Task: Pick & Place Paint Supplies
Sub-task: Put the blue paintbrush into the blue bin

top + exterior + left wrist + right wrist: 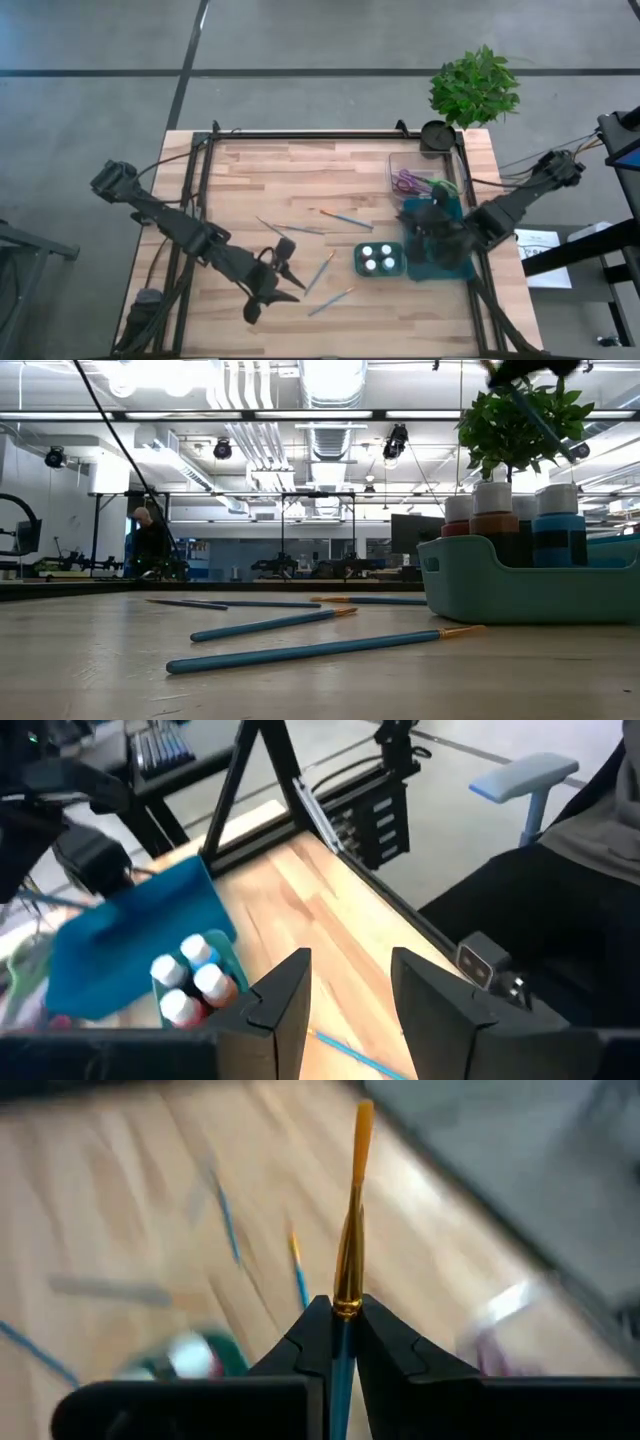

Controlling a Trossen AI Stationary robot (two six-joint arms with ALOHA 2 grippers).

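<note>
Two blue-handled paintbrushes [321, 270] lie flat on the wooden table, and three more lie farther back; the low view shows them [310, 650] too. White-capped paint bottles [379, 259] stand in a small teal caddy [530, 585]. My right gripper [428, 222] hovers over a larger teal tray [445, 262], shut on a paintbrush [352, 1230]. My left gripper [278, 272] is open above the table's near middle, close to the loose brushes, touching nothing; its wrist view shows the fingers apart [345, 1005]. My right gripper pinches the brush between its two fingertips at the top of the blue handle [341, 1330], just below the gold ferrule. The ferrule and orange bristle tip [361, 1130] stick out beyond the fingers. The brush is lifted clear, and its handle [540, 420] slants in the air above the caddy.
A clear bin with purple items [418, 182] sits beyond the teal tray near the table's far right corner. Next to it are a black round pot [437, 133] and a green plant [475, 85]. A dark metal frame [300, 137] runs along the table's edges.
</note>
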